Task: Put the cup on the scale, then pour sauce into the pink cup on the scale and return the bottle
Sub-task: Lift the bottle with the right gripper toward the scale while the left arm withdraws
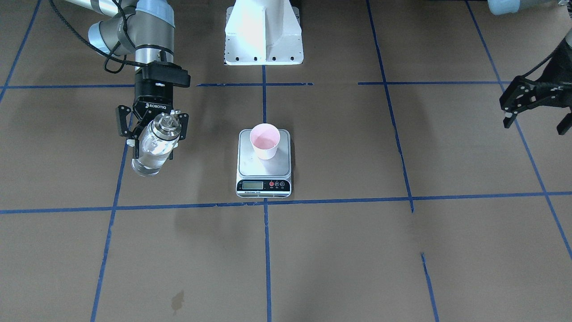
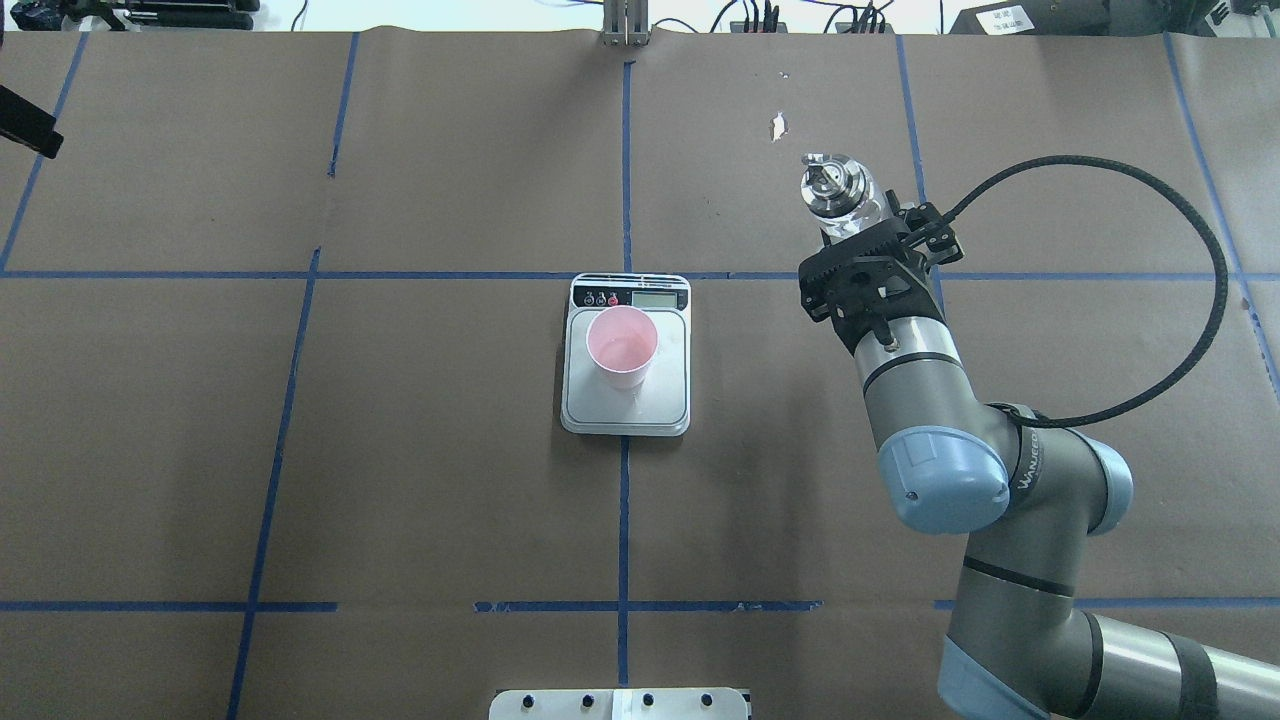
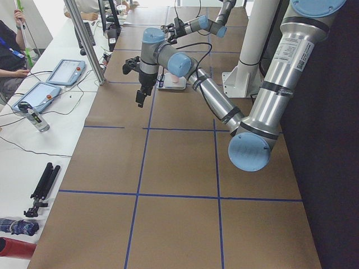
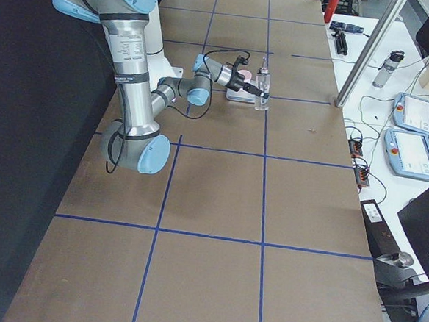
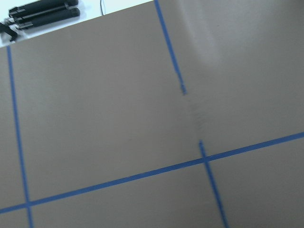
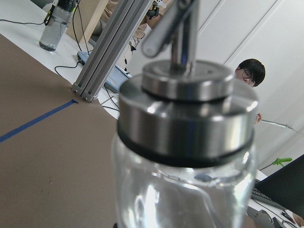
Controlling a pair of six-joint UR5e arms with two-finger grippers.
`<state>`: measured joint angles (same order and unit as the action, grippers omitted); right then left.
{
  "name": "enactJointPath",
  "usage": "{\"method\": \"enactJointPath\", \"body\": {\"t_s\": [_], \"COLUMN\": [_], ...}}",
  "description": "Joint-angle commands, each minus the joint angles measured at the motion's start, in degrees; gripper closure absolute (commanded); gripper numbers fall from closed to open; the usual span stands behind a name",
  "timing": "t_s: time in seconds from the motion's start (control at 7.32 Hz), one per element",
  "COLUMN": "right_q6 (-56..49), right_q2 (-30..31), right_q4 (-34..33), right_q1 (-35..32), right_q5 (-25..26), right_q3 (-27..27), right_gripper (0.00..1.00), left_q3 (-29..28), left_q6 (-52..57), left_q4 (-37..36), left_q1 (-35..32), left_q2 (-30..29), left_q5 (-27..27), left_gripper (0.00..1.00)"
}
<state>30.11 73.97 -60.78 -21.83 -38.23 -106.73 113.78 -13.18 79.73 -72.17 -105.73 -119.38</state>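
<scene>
The pale pink cup (image 1: 264, 141) (image 2: 622, 345) stands upright on the silver scale (image 1: 250, 166) (image 2: 668, 400), near the platform's middle as the front-facing view shows it. My right gripper (image 1: 155, 133) (image 2: 858, 232) is shut on the clear glass bottle (image 1: 152, 150) (image 2: 838, 190) (image 4: 262, 83), well off to the scale's side. The bottle is tilted, with clear sauce (image 6: 185, 194) inside and its metal cap and spout (image 6: 187, 114) filling the right wrist view. Its base hangs clear of the table. My left gripper (image 1: 535, 124) hangs open and empty far on the other side.
The white robot base (image 1: 263, 36) stands behind the scale. Blue tape lines cross the brown paper, and a small stain (image 1: 178, 300) marks it. Side benches hold tablets (image 3: 33, 95) and a water bottle (image 4: 389, 66). A person (image 3: 8, 50) sits at the table's end.
</scene>
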Motion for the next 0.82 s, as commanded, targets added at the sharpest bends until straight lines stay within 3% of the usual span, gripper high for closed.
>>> {"method": "enactJointPath", "body": {"t_s": [0.0, 0.27, 0.68], "right_q6": [-3.3, -6.7, -7.1], "right_q2": [-0.2, -0.5, -4.3], "right_q4": [-0.4, -0.9, -13.4], "right_q1": [1.4, 3.5, 6.4], "right_q5": [2.8, 6.9, 12.4], "right_q3": [0.5, 0.6, 0.8], "right_gripper": [1.0, 1.0, 1.0], "left_q3": [-9.0, -12.0, -16.4], "left_q6": [9.7, 18.8, 19.2], "left_q4": [8.3, 10.7, 11.2], "left_q1": [-5.9, -8.3, -9.2], "left_q2": [1.2, 1.6, 2.0], "left_q5": [0.5, 0.6, 0.4], "left_gripper": [0.0, 0.0, 0.0]}}
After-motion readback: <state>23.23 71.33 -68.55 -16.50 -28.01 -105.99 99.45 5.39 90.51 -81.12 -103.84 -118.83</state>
